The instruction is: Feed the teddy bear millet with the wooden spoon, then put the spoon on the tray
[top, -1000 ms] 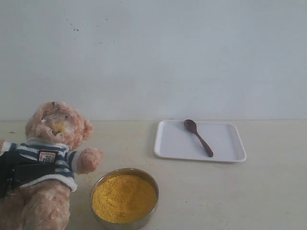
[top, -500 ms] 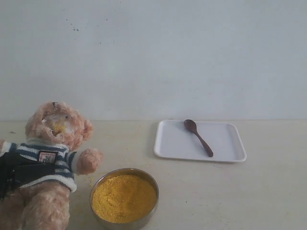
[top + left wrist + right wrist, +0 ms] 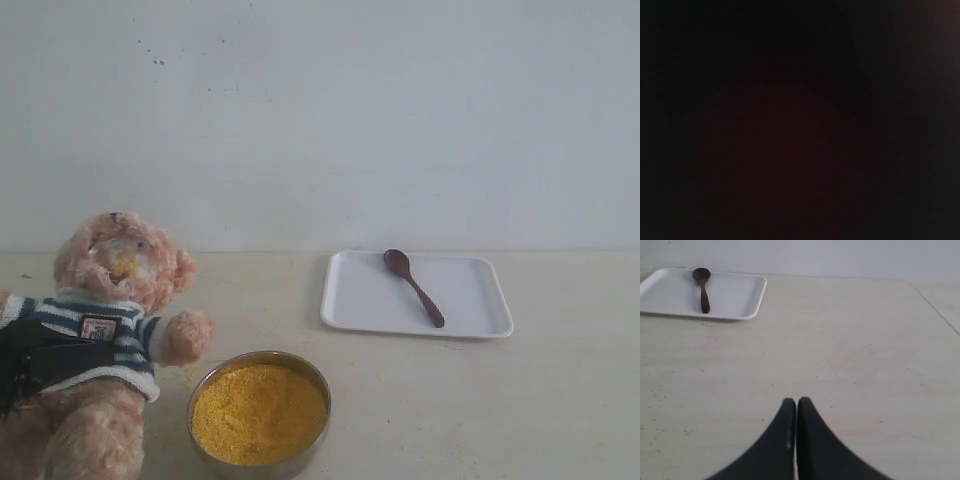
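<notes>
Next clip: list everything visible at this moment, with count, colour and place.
teddy bear: one, light brown, striped shirt, table's left.
steel bowl: one, silver, beside the bear, near edge.
millet: one mass, yellow-orange, in the bowl.
tray: one, white, far right.
wooden spoon: one, dark reddish-brown, lying on the tray.
table: one, pale beige.
wall: one, white, behind.
right tool: one, black, shut, above bare table.
dark shape: one, black, across the bear's belly; possibly the left tool.

Almost wholly black, with only a faint dark-red tinge near the middle; too dark to identify anything.
</notes>
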Controlling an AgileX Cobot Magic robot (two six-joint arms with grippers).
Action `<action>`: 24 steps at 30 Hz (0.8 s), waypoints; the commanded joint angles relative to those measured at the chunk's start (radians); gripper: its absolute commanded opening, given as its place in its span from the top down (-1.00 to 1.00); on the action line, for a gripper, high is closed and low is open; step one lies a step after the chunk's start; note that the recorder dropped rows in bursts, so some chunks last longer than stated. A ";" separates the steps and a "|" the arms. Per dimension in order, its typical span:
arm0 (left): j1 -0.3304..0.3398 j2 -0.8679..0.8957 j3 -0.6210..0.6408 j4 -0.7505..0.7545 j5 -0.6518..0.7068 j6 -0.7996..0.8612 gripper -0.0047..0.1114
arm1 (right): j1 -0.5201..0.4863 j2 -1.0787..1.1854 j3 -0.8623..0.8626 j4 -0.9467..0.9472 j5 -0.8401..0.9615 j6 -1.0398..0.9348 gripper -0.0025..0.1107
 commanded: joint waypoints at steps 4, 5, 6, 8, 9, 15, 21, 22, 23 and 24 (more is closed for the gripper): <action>-0.003 0.069 -0.180 -0.012 0.022 0.139 0.85 | -0.003 -0.002 -0.003 0.005 -0.003 -0.004 0.96; -0.005 0.122 -0.209 -0.012 0.032 0.145 0.85 | -0.003 -0.002 -0.003 0.005 -0.003 -0.004 0.96; -0.014 0.207 -0.225 -0.012 0.032 0.145 0.85 | -0.003 -0.002 -0.003 0.005 -0.005 -0.004 0.96; -0.020 0.302 -0.241 -0.012 0.032 0.145 0.85 | -0.003 -0.002 -0.003 0.005 -0.005 -0.004 0.96; -0.020 0.342 -0.243 -0.012 0.029 0.145 0.85 | -0.003 -0.002 -0.003 0.007 -0.005 -0.004 0.96; -0.020 0.352 -0.243 -0.012 0.017 0.122 -0.26 | -0.003 -0.002 -0.003 0.007 -0.005 -0.004 0.96; -0.020 0.271 -0.243 -0.012 -0.126 0.048 -0.22 | -0.003 -0.002 -0.003 0.007 -0.005 -0.004 0.96; -0.018 0.247 -0.243 -0.012 -0.099 0.088 -0.22 | -0.003 -0.002 -0.003 0.007 -0.005 -0.004 0.96; -0.018 0.235 -0.243 -0.012 -0.079 0.113 -0.22 | -0.003 -0.002 -0.003 0.007 -0.005 -0.004 0.96; -0.018 0.233 -0.243 -0.012 -0.072 0.115 -0.22 | -0.003 -0.002 -0.003 0.007 -0.005 -0.004 0.96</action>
